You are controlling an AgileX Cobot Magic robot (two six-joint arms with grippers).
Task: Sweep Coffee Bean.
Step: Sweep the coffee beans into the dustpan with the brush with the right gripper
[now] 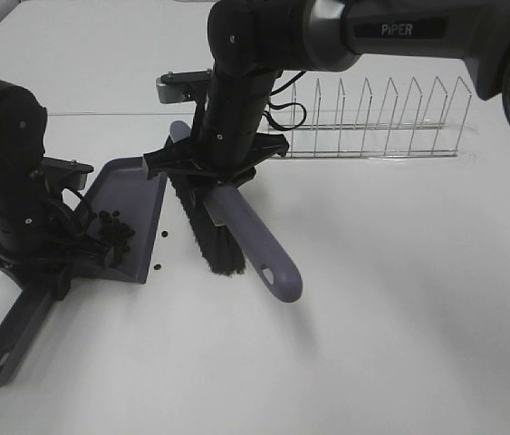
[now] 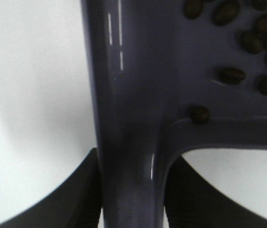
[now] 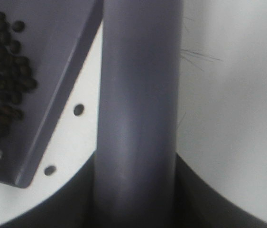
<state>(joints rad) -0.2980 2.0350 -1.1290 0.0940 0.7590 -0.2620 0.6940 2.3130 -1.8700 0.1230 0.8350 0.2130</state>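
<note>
A grey-purple dustpan [image 1: 123,204] lies on the white table at the left, with several dark coffee beans [image 1: 114,237] piled inside. Two loose beans [image 1: 163,236] [image 1: 158,265] lie on the table just beyond its open edge. My left gripper [image 1: 51,272] is shut on the dustpan handle [image 2: 128,156]. My right gripper [image 1: 214,172] is shut on the grey-purple brush [image 1: 255,240], whose black bristles [image 1: 207,231] stand right of the loose beans. The right wrist view shows the brush handle [image 3: 140,109], the pan [image 3: 52,66] and both loose beans [image 3: 78,109] [image 3: 50,169].
A wire dish rack [image 1: 377,118] stands at the back right on the white table [image 1: 399,317]. The dustpan's handle end [image 1: 5,349] points to the front left.
</note>
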